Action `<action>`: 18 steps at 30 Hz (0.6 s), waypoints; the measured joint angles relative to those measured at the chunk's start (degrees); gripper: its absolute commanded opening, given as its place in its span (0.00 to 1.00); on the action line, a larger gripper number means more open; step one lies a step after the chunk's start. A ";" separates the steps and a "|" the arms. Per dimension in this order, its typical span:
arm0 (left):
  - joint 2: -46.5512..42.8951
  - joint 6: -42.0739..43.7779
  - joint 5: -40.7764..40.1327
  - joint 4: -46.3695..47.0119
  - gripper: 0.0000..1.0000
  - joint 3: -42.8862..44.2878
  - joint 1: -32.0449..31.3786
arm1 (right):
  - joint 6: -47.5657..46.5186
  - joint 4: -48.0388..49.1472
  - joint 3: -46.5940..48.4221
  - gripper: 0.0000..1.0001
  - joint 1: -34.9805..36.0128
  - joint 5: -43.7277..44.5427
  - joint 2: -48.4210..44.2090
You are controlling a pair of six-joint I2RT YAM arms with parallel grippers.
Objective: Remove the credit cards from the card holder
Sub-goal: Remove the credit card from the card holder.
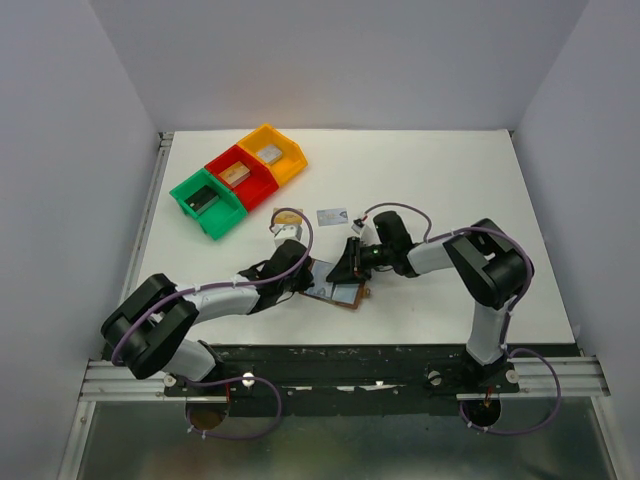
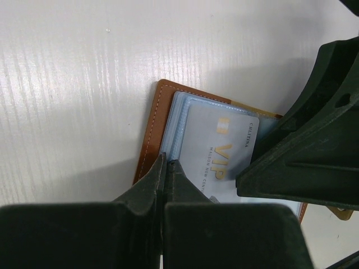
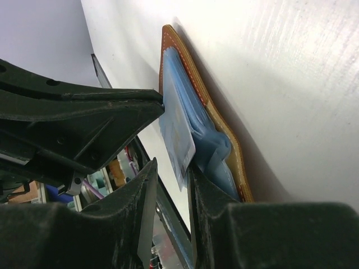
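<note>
White table bears the card holder; the closed left gripper pins it. Half-open, the right gripper straddles one silvery card, seemingly not yet pinched. Next it should close and pull.

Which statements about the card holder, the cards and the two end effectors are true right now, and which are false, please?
1. The left end effector is shut, its tip at the edge of the brown leather card holder. True.
2. The holder lies folded closed. False: it lies open, light-blue inner faces up.
3. A silvery light-blue card lies loose on the white table, beyond the holder. True.
4. The silvery VIP card lies in a bin. False: it is at the holder, between the right end effector fingers.
5. The green, red and yellow plastic bins stand side by side. True.
</note>
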 measured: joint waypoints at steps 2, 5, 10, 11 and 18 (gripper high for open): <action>0.07 0.04 -0.20 0.15 0.00 0.00 0.07 | 0.31 0.35 0.22 0.36 0.09 0.02 0.35; 0.09 0.04 -0.28 0.42 0.00 -0.07 0.24 | 1.03 0.79 0.22 0.36 0.17 0.09 0.72; -0.02 0.13 -0.42 1.51 0.00 -0.63 0.28 | 2.21 1.11 0.22 0.36 0.26 0.57 0.83; -0.11 0.15 -0.48 1.86 0.00 -0.87 0.31 | 2.49 1.22 0.24 0.36 0.28 0.63 0.87; -1.16 0.15 -0.81 3.19 0.00 -2.32 0.35 | 4.33 2.23 0.92 0.45 0.74 0.52 1.84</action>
